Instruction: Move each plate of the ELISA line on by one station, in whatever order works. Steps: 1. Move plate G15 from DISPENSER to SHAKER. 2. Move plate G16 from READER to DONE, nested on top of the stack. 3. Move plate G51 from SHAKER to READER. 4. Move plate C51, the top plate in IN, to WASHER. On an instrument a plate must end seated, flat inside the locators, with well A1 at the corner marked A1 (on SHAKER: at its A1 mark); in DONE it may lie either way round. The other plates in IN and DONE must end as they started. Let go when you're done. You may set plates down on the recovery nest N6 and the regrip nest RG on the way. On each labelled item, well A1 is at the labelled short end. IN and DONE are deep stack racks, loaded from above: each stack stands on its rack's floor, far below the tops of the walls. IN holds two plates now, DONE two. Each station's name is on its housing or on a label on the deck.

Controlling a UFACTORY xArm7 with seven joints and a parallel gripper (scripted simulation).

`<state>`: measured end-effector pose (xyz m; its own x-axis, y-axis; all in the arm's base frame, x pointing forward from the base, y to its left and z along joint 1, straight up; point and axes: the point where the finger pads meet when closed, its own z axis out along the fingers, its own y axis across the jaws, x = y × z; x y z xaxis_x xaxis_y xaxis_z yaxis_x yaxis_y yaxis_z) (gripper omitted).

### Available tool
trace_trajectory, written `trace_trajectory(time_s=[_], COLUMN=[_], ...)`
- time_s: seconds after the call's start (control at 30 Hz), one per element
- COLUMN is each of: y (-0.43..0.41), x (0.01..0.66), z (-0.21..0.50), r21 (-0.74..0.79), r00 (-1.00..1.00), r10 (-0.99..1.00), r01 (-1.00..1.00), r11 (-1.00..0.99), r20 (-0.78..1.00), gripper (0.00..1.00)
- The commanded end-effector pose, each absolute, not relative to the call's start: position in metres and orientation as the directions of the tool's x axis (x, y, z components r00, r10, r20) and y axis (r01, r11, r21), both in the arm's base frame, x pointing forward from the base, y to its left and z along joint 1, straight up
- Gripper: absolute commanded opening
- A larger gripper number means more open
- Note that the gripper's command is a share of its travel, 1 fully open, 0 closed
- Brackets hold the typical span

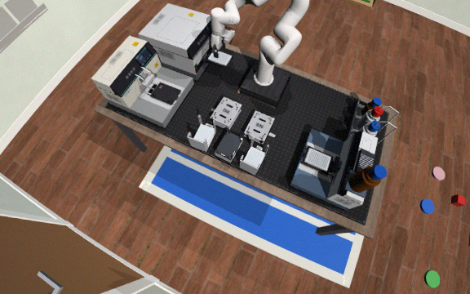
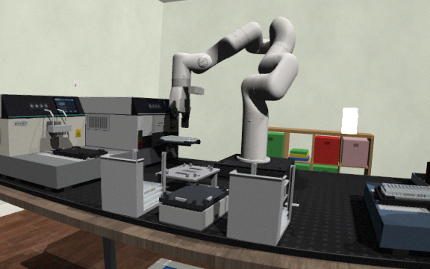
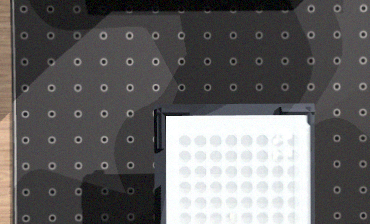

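I've got the fingers [image 2: 184, 119] spread wide w/ nothing in them, hanging just above the reader [image 1: 178, 30] tray. Directly below sits a white plate [image 3: 236, 167], flat in its dark carrier [image 3: 158, 131]; label too small to read. In wrist view it lies low and right of centre, long axis running up-down. Next I'd judge: re-centre over it, then descend. Desk [image 1: 321, 102] around is dotted black.
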<state>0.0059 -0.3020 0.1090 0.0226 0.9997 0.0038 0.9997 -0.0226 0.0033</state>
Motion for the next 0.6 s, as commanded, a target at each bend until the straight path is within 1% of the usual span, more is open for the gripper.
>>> trace_trajectory(time_s=[0.0, 0.57], y=[-0.303, -0.303], x=[0.006, 0.006], z=[0.117, 0.137], r21=[0.003, 0.004], r00=[0.023, 0.023], r10=[1.0, 1.0], r01=[1.0, 1.0], r11=[-0.023, -0.023], r20=[0.0, 0.0], gripper=[1.0, 1.0])
